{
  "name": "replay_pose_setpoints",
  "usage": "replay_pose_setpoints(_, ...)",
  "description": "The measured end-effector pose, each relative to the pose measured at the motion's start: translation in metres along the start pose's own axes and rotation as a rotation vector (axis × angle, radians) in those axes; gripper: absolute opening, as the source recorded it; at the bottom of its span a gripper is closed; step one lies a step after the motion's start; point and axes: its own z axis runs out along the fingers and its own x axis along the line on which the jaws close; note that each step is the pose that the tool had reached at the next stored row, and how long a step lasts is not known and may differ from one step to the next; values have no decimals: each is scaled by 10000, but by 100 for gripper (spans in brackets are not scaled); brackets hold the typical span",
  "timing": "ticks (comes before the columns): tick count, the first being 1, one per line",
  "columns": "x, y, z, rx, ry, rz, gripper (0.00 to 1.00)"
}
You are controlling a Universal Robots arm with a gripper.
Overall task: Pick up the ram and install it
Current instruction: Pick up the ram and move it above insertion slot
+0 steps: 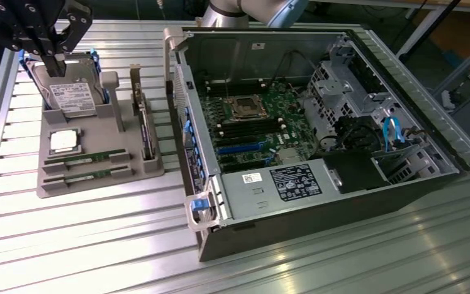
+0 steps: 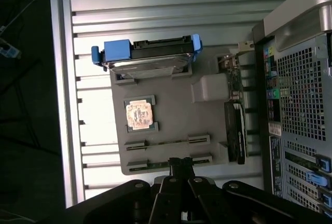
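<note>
**Single-arm assembly station, exterior and wrist views.** The black two-fingered gripper [image 1: 54,57] hung high over the flat grey plastic parts tray [image 1: 100,138]. Its fingers were pressed together with nothing between them. In the exterior view it appeared above the tray's far end, where the silver hard drive in a blue plastic caddy [image 1: 76,92] stood on edge.

The ram [image 1: 84,160], two long, thin green circuit-board sticks, sat edge-up in parallel slots at the tray's near end. It was ungrasped and lay beyond the small square silver-topped CPU chip [image 1: 63,141] as reckoned from the hard drive. The sticks' long axes ran across the tray. They were parallel to the drive's broad face and crosswise to the tall green expansion card [image 1: 145,131] standing along the tray's edge on the exterior view's right.

The wrist view placed the joined fingertips of the gripper [image 2: 180,166] against the mid-length of the outermost stick of the ram [image 2: 168,159]. The oblique exterior view did not give this alignment.

The exterior view alone opened the black tower computer case [image 1: 317,202] to show the green motherboard [image 1: 259,125] with long dark slots beside its square socket. The wrist view met the same case at its perforated outer panel [image 2: 301,79], with the board hidden.
</note>
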Motion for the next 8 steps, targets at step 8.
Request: replay_pose_setpoints(8,0,0,0,-5,16,-377,10)
